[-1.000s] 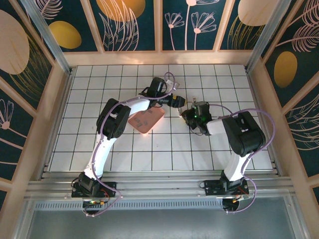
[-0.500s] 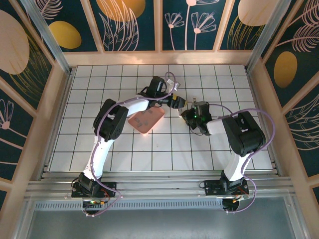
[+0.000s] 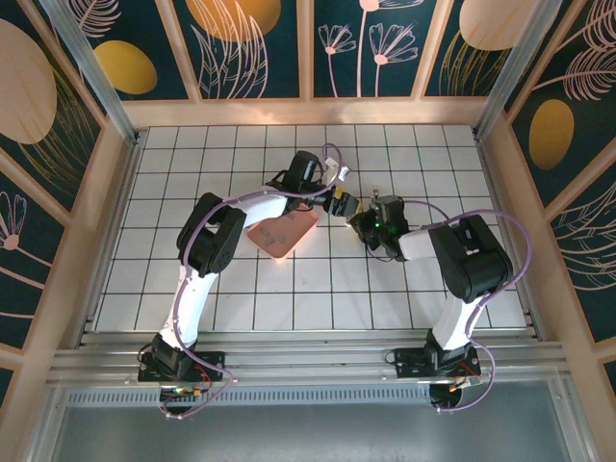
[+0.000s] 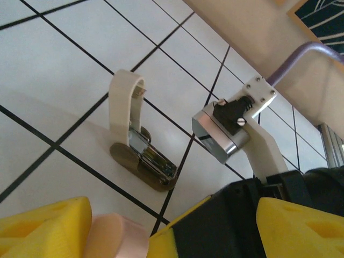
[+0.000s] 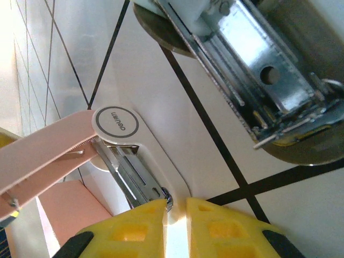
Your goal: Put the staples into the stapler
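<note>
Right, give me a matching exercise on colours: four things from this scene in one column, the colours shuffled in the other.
Things:
1. tray
2. stapler top
3. right fingers
4. cable

Colours:
A. yellow
B. purple
C. white
D. pink

Pairs: 1-D, 2-C, 3-A, 4-B.
</note>
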Tool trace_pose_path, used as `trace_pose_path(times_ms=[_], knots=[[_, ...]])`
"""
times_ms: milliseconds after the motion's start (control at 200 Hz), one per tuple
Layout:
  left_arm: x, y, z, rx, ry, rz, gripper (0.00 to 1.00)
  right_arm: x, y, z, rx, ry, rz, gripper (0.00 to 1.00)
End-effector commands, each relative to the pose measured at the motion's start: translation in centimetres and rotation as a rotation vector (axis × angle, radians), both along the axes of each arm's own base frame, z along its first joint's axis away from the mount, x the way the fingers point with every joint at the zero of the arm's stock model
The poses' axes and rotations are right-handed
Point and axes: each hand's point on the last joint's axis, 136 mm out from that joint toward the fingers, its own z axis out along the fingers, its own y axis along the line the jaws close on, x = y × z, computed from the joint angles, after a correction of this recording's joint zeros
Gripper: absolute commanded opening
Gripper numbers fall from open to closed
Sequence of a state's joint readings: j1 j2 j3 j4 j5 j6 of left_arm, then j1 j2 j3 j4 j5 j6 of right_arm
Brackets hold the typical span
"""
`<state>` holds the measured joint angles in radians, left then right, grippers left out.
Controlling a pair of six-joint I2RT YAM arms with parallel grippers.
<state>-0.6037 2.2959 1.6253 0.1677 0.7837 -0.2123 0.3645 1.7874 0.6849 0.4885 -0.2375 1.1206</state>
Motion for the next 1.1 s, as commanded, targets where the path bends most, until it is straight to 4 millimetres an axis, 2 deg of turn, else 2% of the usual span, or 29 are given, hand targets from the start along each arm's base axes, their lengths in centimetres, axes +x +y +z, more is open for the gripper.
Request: trace_pose_path(times_ms=[0, 180, 435, 851, 1091], knots=[[-1.7, -0.1, 1.7, -0.013, -0.020, -0.053, 0.80, 0.5, -0.9, -0.9, -0.054, 0.009, -0.011, 0.17], [-2.4, 0.4, 1.2, 0.001, -0.007, -0.049, 0.80, 0.6, -1.0, -0.6, -0.058, -0.001, -0.011, 0.17], [-2.7, 0.8, 1.6, 0.003, -0.010, -0.033, 0.80, 0.9, -0.9, 0.2, -0.059, -0.024, -0.005, 0.18], [0.0, 2.0, 2.9, -0.009, 0.000, 0.194, 0.82, 0.8, -1.3, 2.6, -0.069, -0.073, -0.010, 0.24], [1.0, 2.2, 3.5, -0.016, 0.027, 0.274, 0.77, 0.2, -1.5, 4.1, -0.065, -0.100, -0.009, 0.27]])
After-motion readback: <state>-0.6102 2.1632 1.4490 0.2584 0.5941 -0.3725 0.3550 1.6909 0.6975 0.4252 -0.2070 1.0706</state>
